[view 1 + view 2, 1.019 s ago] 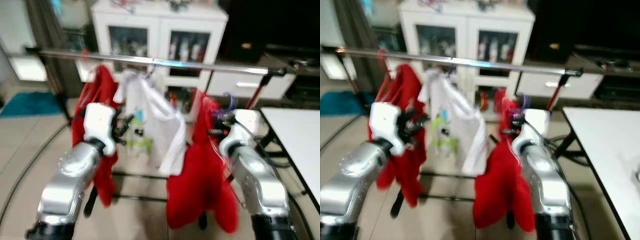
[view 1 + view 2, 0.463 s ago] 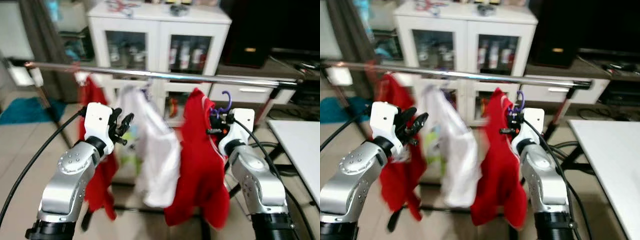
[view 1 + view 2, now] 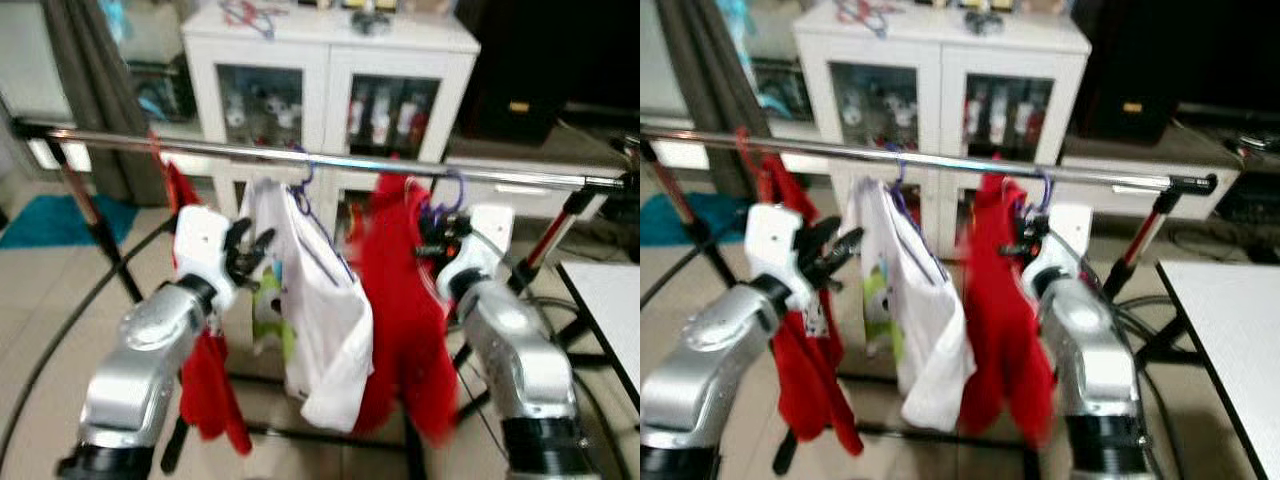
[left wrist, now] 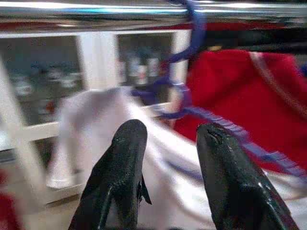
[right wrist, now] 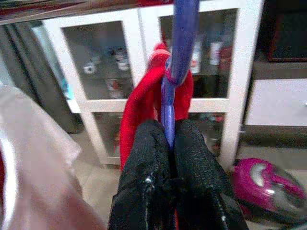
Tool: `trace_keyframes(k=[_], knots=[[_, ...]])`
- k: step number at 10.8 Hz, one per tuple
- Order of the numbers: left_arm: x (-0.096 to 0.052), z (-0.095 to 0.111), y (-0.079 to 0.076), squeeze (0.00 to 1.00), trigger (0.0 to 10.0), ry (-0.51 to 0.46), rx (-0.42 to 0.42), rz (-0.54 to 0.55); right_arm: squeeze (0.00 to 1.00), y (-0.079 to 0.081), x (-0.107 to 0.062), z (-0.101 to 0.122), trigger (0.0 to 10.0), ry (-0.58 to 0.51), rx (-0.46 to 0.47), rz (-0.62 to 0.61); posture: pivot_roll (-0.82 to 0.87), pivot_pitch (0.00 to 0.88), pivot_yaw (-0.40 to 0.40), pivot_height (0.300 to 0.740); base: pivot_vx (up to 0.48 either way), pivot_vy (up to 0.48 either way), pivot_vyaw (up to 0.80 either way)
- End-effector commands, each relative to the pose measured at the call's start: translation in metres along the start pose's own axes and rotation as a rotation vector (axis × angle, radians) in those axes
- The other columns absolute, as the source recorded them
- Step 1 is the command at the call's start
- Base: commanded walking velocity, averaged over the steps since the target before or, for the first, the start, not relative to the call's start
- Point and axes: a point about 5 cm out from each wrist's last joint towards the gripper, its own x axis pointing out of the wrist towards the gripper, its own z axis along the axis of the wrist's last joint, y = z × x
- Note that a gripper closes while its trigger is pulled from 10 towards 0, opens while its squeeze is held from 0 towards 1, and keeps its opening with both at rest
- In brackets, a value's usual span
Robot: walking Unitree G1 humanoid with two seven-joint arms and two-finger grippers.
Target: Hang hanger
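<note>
The right hand (image 5: 165,143) was clamped on the purple hanger (image 5: 180,52) of the red shirt (image 3: 400,290) at centre frame — its hook seemingly over the rail (image 3: 330,160). The left hand (image 4: 168,158) stood open, empty — near the white shirt (image 3: 315,290).

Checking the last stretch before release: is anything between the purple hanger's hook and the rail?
Nothing visible. The right end effector grips the purple hanger just under the rail, beside the white shirt.

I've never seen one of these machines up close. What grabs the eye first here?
A bright red shirt on a purple plastic hanger, pinched by the right end effector just below the shiny metal rail. Beside it a white printed T-shirt hangs from the rail, the open left end effector facing it.
</note>
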Motion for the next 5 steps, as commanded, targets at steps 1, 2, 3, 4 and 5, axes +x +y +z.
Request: trace_keyframes(k=[1, 2, 3, 4, 5], knots=[[0.000, 0.003, -0.003, 0.00, 10.0, -0.004, 0.002, -0.020, 0.00, -0.002, 0.003, 0.010, 10.0, -0.039, 0.000, -0.011, 0.13, 0.000, -0.043, 0.740, 0.000, 0.000, 0.00], [0.000, 0.004, -0.003, 0.00, 10.0, -0.005, 0.019, -0.029, 0.00, 0.000, 0.009, 0.013, 10.0, -0.039, 0.001, -0.004, 0.13, 0.000, -0.043, 0.740, 0.000, 0.000, 0.00], [-0.001, 0.004, -0.003, 0.00, 10.0, 0.004, 0.029, -0.052, 0.00, 0.001, 0.017, 0.015, 10.0, -0.030, -0.005, -0.001, 0.13, 0.000, -0.051, 0.740, 0.000, 0.000, 0.00], [-0.002, 0.003, -0.006, 0.00, 10.0, 0.020, 0.046, -0.094, 0.00, 0.001, 0.024, 0.016, 10.0, -0.014, -0.020, -0.001, 0.14, 0.000, -0.053, 0.740, 0.000, 0.000, 0.00], [-0.004, 0.001, -0.015, 0.00, 10.0, 0.047, 0.045, -0.195, 0.00, -0.001, 0.034, 0.018, 10.0, 0.014, -0.034, -0.019, 0.14, 0.000, -0.052, 0.740, 0.000, 0.000, 0.00]])
